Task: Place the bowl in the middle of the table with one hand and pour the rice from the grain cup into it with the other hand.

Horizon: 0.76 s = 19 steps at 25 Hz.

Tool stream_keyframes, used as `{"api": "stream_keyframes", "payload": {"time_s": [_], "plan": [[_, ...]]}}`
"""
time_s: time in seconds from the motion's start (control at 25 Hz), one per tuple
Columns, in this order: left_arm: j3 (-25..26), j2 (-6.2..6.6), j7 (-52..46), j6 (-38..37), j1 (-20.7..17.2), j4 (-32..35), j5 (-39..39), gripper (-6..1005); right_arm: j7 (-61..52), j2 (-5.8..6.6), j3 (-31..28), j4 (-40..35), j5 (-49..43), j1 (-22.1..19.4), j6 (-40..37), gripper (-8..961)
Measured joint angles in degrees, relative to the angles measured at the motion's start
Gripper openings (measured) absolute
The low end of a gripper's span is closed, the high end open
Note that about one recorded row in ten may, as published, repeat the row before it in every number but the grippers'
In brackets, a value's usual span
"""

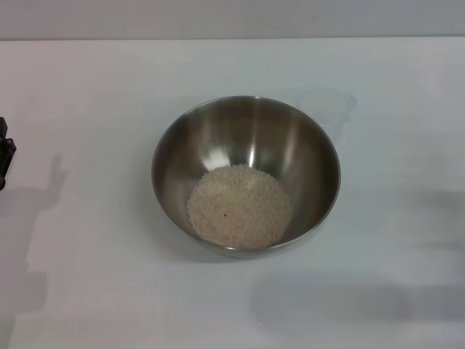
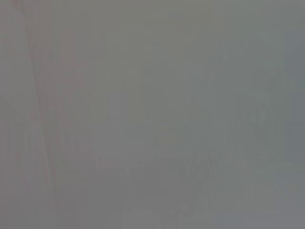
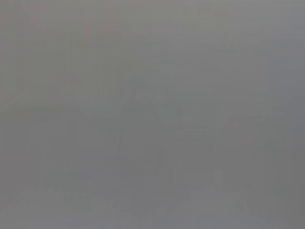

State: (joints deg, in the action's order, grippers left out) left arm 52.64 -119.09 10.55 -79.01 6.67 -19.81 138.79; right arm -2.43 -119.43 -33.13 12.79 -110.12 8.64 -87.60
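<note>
The steel bowl (image 1: 245,174) stands upright in the middle of the white table (image 1: 87,87). A flat heap of off-white rice (image 1: 238,206) lies in its bottom, toward the near side. Just behind the bowl's far right rim, a faint clear shape on the table looks like the grain cup (image 1: 328,105), with no rice visible in it. A small black part of my left gripper (image 1: 4,153) shows at the left edge of the head view, well away from the bowl. My right gripper is out of view. Both wrist views show only a blank grey field.
Soft shadows fall on the table at the left edge (image 1: 36,218) and at the near right (image 1: 341,302). The table's far edge (image 1: 232,38) meets a grey wall.
</note>
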Motion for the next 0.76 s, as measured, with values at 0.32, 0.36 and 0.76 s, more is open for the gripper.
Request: {"api": "stream_keyframes", "payload": {"time_s": [0.32,0.36,0.76], "plan": [[0.45,0.0,-3.57,-0.04,-0.45,1.03,-0.27,802,-0.14,-0.26,-1.54,-0.15,0.04,-0.3,-0.62,809],[0.43,0.0,-3.6,-0.08,-0.48,1.12,-0.27,802,-0.14,-0.26,-1.54,-0.15,0.04,-0.3,-0.62,809],[0.13,0.0,-3.4,-0.15,-0.75,1.16,-0.27,802,0.2,-0.28,-1.59,-0.31,0.09,-0.32,-0.78,808]]}}
